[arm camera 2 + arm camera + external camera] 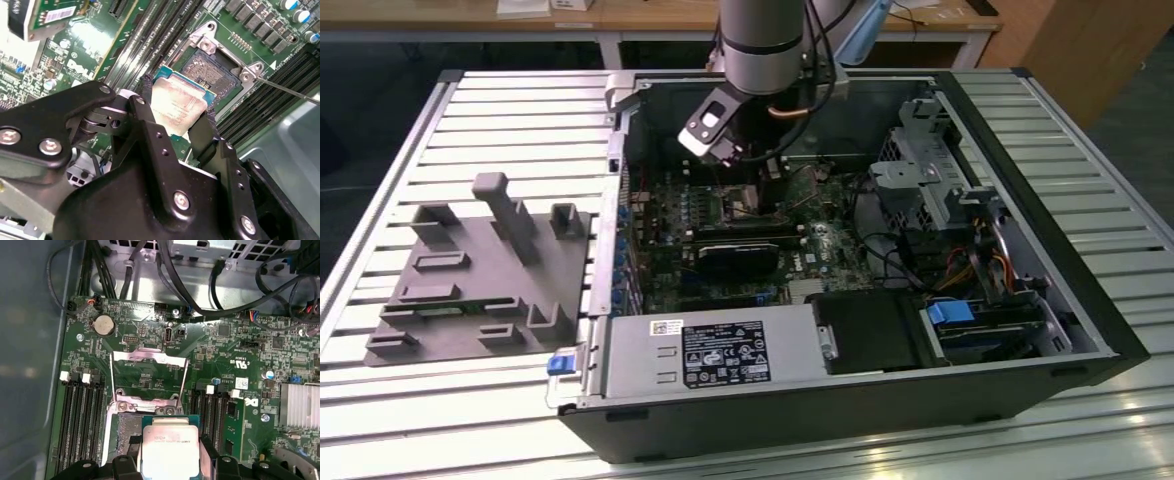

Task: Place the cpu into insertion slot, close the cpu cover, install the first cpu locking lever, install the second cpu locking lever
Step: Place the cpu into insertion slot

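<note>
Holding the cpu (172,114) just above the insertion slot (212,70), so step one isn't finished yet.

The gripper (176,100) is clamped on two opposite edges of the chip, which hangs partly over the slot and partly off to one side (not seated, as far as I can tell). In the first wrist view the cpu cover (149,356) is flipped up out of the way, leaving the slot bare. My guess is that setting it down calls for squaring the chip to the slot's rim and lowering it flat and gently, since those contacts look easy to bend.
</note>
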### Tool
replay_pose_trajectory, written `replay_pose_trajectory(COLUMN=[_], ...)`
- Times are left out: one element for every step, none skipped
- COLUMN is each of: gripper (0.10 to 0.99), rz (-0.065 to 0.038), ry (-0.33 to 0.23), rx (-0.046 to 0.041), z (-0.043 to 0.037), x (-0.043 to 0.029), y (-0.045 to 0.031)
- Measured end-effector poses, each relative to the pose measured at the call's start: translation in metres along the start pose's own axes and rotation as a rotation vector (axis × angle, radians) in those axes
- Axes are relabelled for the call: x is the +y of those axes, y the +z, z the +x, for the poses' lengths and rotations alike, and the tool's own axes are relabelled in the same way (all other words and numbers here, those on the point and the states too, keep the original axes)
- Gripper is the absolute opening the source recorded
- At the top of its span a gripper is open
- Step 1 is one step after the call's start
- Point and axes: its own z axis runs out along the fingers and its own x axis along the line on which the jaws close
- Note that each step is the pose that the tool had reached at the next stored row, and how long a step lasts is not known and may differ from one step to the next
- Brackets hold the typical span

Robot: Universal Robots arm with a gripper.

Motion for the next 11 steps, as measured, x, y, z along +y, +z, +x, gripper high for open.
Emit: replay_pose_trajectory(gripper=[0.537,0.537,0.537,0.537,0.537,0.537,0.537,0.537,0.537,0.537,0.537], rz=[0.0,0.0,0.0,0.0,0.0,0.0,0.0,0.0,0.0,0.001,0.001], ry=[0.005,0.009,0.013,0.017,0.021,0.024,0.027,0.03,0.033,0.035,0.037], rx=[-0.0003,-0.0007,-0.001,-0.0013,-0.0017,-0.0019,-0.0022,-0.0025,-0.0027,-0.0029,-0.0031], z=[0.0009,0.0019,0.003,0.0042,0.0054,0.0066,0.0078,0.0089,0.01,0.0108,0.0118], x=[-0.0002,-0.0003,-0.0004,-0.0006,-0.0008,-0.0011,-0.0015,-0.0019,-0.0023,-0.0026,-0.003], y=[0.0007,0.0014,0.002,0.0026,0.0031,0.0037,0.0042,0.0047,0.0053,0.0059,0.0065])
